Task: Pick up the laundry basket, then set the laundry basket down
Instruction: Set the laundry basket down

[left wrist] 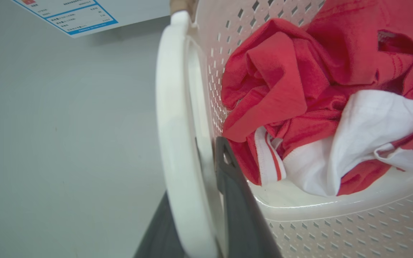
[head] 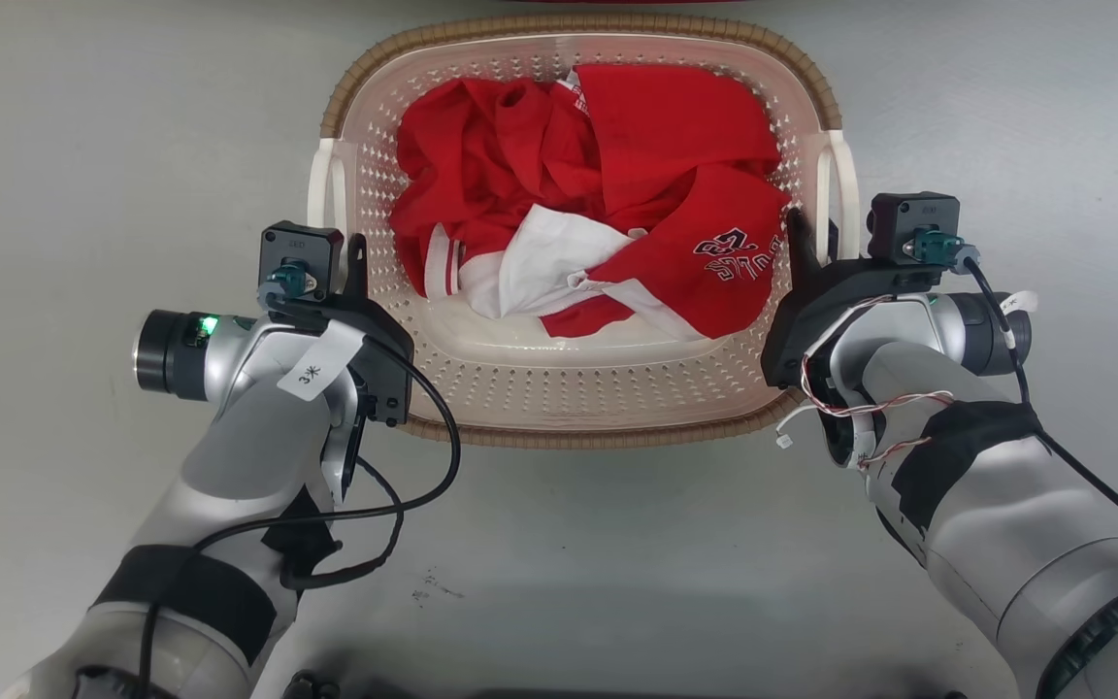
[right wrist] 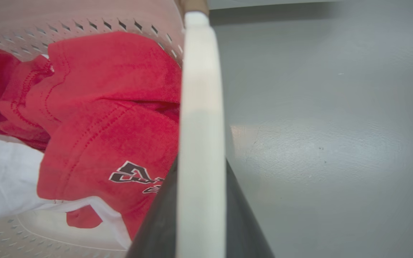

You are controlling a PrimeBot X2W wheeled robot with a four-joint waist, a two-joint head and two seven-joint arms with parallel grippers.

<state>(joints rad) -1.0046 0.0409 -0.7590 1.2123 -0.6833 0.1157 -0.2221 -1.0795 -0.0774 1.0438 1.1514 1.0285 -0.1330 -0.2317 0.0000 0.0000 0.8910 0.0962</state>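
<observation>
Btwn L/R fingers: laundry basket

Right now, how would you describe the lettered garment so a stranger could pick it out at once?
Start at the cream laundry basket with the brown rim on the grey floor. Inside, go to its right side, next to the right tool. That red piece bears dark, white-edged lettering, unlike the plain red folds and white cloth beside it.
</observation>
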